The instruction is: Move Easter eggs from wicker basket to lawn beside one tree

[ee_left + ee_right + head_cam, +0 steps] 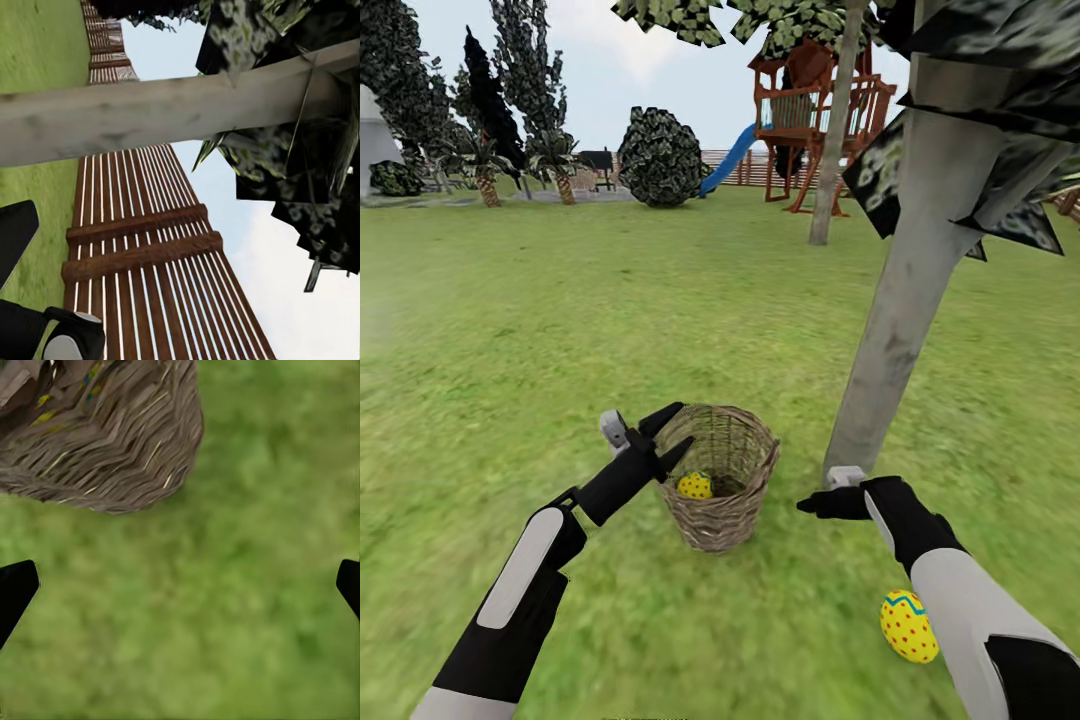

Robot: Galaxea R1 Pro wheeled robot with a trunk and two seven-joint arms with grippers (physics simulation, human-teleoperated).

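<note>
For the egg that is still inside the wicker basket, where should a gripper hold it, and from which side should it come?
Probably from above, through the open mouth of the wicker basket: its woven walls enclose the Easter egg on all sides. Close the fingers across the egg's middle, its widest part. The left gripper is already above the basket.

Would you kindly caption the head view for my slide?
Left gripper above the wicker basket, one egg inside, another egg on the lawn near the tree.
</note>
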